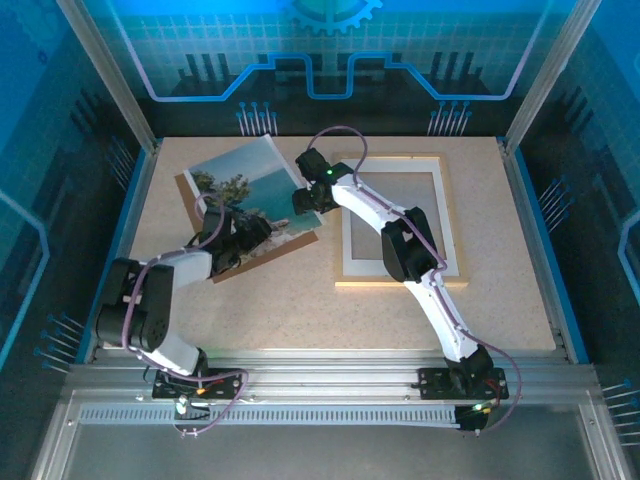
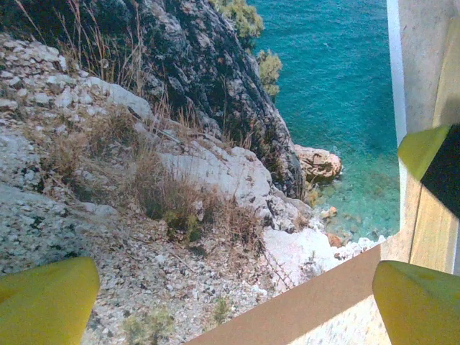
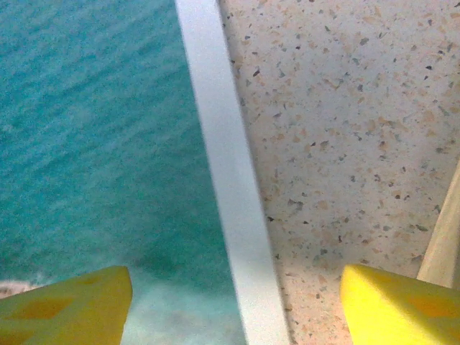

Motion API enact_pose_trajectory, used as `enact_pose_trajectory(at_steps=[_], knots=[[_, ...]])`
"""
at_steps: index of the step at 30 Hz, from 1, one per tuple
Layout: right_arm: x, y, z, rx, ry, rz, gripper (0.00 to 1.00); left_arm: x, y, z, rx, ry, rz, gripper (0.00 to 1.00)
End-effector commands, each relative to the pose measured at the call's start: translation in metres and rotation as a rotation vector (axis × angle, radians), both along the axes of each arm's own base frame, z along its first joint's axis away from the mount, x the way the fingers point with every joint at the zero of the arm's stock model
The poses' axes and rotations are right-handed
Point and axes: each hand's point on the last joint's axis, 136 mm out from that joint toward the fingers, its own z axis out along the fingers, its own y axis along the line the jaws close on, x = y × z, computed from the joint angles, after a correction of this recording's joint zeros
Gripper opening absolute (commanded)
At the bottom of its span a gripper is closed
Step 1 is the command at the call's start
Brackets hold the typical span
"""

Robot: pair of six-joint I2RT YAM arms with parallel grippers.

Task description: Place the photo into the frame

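At the left, the left gripper hovers low over the rocky near end of the glossy rectangular coast photo, its yellow fingers spread fully apart and clamping nothing; the left wrist view shows them straddling the print's near corner. The photo lies flat on a plain brown backing board on the speckled beige table, left of centre. Its long axis runs far to near but is skewed, with the sky end leaning towards the far left and the rocks towards the arms. At its right edge the right gripper has its 2 fingers set wide on either side of the print's white border, gripping nothing. Further right sits the large light wooden frame with its white mat, square to the table and holding no print. By my reading the task has barely begun: the photo is yet to be lifted, straightened and laid in.
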Motion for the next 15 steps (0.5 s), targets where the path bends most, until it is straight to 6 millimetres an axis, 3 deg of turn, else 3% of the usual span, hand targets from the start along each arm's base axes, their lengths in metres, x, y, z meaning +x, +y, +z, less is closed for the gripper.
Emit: enact_pose_trajectory(at_steps=[1, 6, 15], knots=[[-0.019, 0.006, -0.007, -0.008, 0.069, 0.025, 0.78, -0.031, 0.013, -0.017, 0.053, 0.082, 0.007, 0.99], [-0.037, 0.030, -0.007, 0.025, 0.089, 0.064, 0.78, -0.035, 0.015, -0.010, 0.075, 0.072, 0.000, 0.99], [-0.052, 0.037, -0.028, 0.036, 0.152, 0.071, 0.78, -0.032, 0.015, -0.006, 0.092, 0.058, -0.014, 0.99]])
